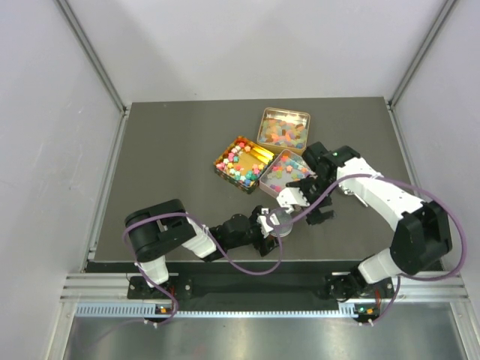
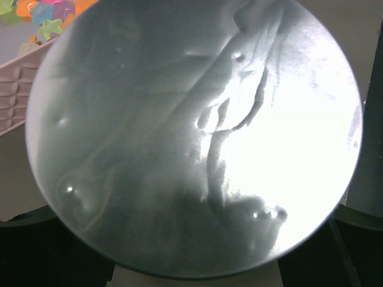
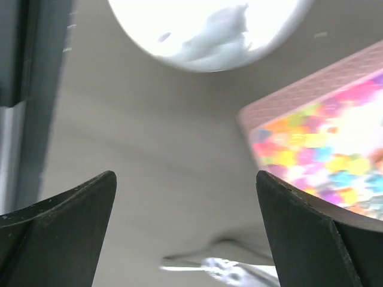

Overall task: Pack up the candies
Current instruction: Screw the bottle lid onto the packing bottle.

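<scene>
Three open tins sit mid-worktop (image 1: 172,150), candies (image 1: 241,161) in every one. Gold tin (image 1: 220,166) is at 9 o'clock of the group, far tin (image 1: 264,118) at 12, pink tin (image 1: 268,178) at 5. No loose candies seen outside the tins.

Judgement: filling looks still under way, and going back for candies is prob. the step in hand. Left pincer (image 1: 274,222) has a round shiny disc (image 2: 191,137) at its tip, maybe a container. The disc fills the left wrist view & hides the fingertips, so can't tell if it's pinched.

Right pincer (image 1: 300,193) is spread wide, nothing btwn the fingers, just at 6 o'clock of the pink tin.

Next move likely needs the disc kept where it is & the right pincer brought over one of the tins; which tin, can't tell.

Left arm lies low, folded, reaching toward 2 o'clock. Right arm arches out, then bends back toward 10.
</scene>
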`<state>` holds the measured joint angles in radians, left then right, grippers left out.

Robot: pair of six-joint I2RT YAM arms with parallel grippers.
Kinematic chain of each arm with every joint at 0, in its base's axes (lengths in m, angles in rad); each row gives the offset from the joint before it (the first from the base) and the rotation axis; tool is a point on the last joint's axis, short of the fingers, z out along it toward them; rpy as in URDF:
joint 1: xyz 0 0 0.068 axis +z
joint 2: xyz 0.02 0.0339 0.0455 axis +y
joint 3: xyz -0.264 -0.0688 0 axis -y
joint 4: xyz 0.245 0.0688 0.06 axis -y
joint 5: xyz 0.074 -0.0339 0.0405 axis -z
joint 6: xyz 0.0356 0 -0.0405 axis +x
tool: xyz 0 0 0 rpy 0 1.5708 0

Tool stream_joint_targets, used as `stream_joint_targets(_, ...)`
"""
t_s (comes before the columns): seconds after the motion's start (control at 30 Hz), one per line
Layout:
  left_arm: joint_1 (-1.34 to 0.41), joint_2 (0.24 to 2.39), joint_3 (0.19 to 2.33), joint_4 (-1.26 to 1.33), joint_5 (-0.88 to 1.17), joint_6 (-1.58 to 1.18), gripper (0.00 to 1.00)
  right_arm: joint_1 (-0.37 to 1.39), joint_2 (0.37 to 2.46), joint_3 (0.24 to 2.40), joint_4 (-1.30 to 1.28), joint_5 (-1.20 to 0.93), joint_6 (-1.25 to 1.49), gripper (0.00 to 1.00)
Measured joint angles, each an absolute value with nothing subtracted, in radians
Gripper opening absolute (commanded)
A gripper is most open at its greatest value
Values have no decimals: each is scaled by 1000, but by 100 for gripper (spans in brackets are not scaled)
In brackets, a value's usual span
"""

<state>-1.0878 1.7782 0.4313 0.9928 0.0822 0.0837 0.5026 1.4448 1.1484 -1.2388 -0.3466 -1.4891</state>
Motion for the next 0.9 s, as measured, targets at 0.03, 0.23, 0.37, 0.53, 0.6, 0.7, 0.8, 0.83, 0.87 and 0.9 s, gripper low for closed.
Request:
stream_joint_targets(0.03, -1088, 1778, 431, 993, 82, 84, 46, 501, 1464, 1173, -1234, -353, -1494, 100)
stream_joint_targets(0.23, -1088, 1778, 432, 994, 80, 87, 46, 506, 1586, 1309, -1213, -411, -1526, 100)
stream_joint_targets(0.37, -1088, 1778, 432, 994, 80, 89, 46, 522, 1665, 1375, -1230, -462, -1570, 100)
stream_joint_targets(0.53, -1088, 1779, 432, 994, 80, 92, 46, 561, 1688, 1381, -1286, -493, -1638, 100)
stream_joint_targets(0.6, -1088, 1779, 432, 995, 80, 92, 45, 583, 1691, 1382, -1300, -502, -1673, 100)
stream_joint_targets(0.7, -1088, 1779, 432, 995, 79, 93, 45, 609, 1695, 1383, -1309, -506, -1711, 100)
stream_joint_targets(0.8, -1088, 1779, 432, 995, 79, 92, 45, 635, 1698, 1383, -1311, -507, -1729, 100)
stream_joint_targets(0.83, -1088, 1779, 432, 995, 79, 92, 45, 645, 1698, 1383, -1311, -506, -1733, 100)
stream_joint_targets(0.87, -1088, 1779, 432, 995, 79, 92, 45, 655, 1699, 1383, -1311, -506, -1736, 100)
stream_joint_targets(0.9, -1088, 1779, 432, 995, 78, 93, 45, 664, 1699, 1383, -1312, -506, -1737, 100)
